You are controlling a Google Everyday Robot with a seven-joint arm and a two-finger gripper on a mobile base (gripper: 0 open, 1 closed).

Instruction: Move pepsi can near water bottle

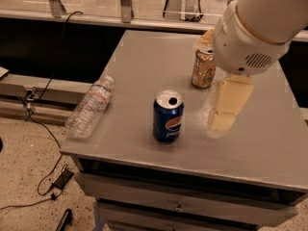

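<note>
The dark blue pepsi can (pixel 168 117) stands upright near the front middle of the grey table (pixel 144 61). The clear water bottle (pixel 90 107) lies on its side at the table's left edge, its white cap pointing away. My gripper (pixel 224 112) hangs below the big white arm housing (pixel 255 30), just right of the pepsi can and a short gap from it. It holds nothing that I can see.
A gold can (pixel 202 69) stands behind the pepsi can, partly hidden by my arm. Drawers (pixel 178 203) sit under the tabletop. Cables (pixel 43 129) and a small black device (pixel 62 178) lie on the floor at the left. A metal railing runs behind.
</note>
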